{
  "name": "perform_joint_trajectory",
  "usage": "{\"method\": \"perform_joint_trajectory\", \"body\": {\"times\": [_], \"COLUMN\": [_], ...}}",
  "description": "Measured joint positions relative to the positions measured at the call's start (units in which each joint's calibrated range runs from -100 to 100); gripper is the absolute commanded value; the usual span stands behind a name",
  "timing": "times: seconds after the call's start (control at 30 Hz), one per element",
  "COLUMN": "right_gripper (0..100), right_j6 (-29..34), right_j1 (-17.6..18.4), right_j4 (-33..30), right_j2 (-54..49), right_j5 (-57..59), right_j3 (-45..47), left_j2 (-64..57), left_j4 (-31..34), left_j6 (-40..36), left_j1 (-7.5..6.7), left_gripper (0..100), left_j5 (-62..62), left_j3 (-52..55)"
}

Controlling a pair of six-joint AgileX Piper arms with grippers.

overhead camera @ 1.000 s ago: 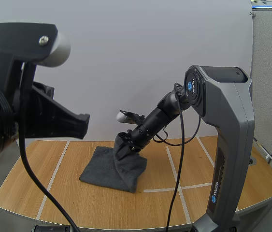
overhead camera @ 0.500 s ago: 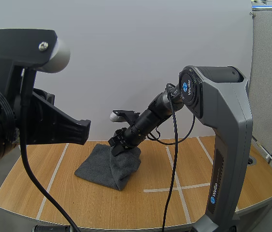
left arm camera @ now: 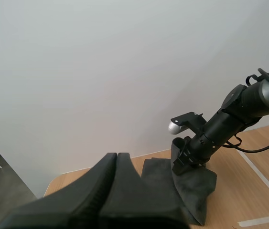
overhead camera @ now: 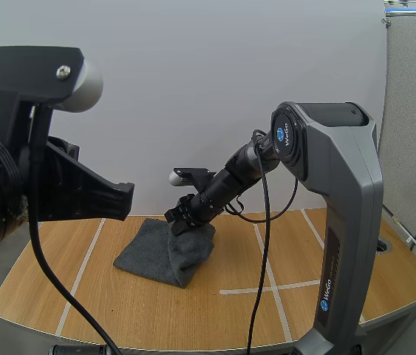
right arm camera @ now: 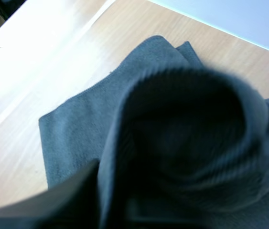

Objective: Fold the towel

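K: Wooden table (overhead camera: 82, 296) is carrying white tape lines (overhead camera: 270, 288) and is standing in front of a plain white wall (overhead camera: 193, 89). Where is the towel lying?

M: Entry one. The grey towel (overhead camera: 145, 257) is lying on the table between two of the long tape lines and is touching neither. Most of it is resting flat. The side under the right gripper is standing up in a rounded hump, and that hump is drooping over the flat part.

K: What is the right gripper doing?

M: Entry two. The right gripper (overhead camera: 180, 226) is reaching down at a slant onto the top of the towel's hump. Its fingers are sitting narrow, pinching the cloth between them. From the right wrist view the cloth is bulging in a thick roll over the fingertips and is hiding them. The flat layer is spreading out on the wood beyond the roll, with its hemmed edge showing.

K: And the other one?

M: Entry three. The left gripper (left arm camera: 116, 160) is hanging well apart from the towel, raised above the table on the towel's left. Its two fingers are lying pressed together as one dark wedge and are gripping nothing. From the left wrist view the towel and the right gripper on its hump are showing beyond the tip of that wedge.

K: Is anything else touching the towel?

M: I am seeing contact only from the right gripper and the table.
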Motion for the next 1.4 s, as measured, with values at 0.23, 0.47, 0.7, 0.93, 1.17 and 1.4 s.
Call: {"method": "perform_joint_trajectory", "body": {"times": [0.23,0.47,0.7,0.93,1.17,1.4], "right_gripper": [100,100,100,46,0,0], "right_j6": [0.1,0.1,0.1,1.0,1.3,1.3], "right_j1": [1.4,2.2,2.3,0.9,-0.4,-0.9], "right_j4": [3.7,5.0,5.0,0.8,-1.2,-3.3], "right_j2": [0.9,0.9,-3.2,-4.7,-4.7,-4.1], "right_j5": [-0.1,0.0,0.2,4.1,7.9,11.6], "right_j3": [0.0,0.0,0.0,0.0,0.0,0.0], "left_j2": [0.0,0.0,0.0,0.0,0.0,0.0], "left_j4": [-0.1,-0.1,-0.1,1.0,1.3,5.8], "left_j6": [-0.4,-0.4,-0.4,-0.4,-0.4,-0.4], "left_j1": [0.45,0.45,0.45,0.45,0.45,0.45], "left_gripper": [0,0,0,0,0,0], "left_j5": [0.0,0.0,0.1,0.1,0.1,0.3], "left_j3": [0.0,0.0,0.0,0.0,0.0,0.0]}}
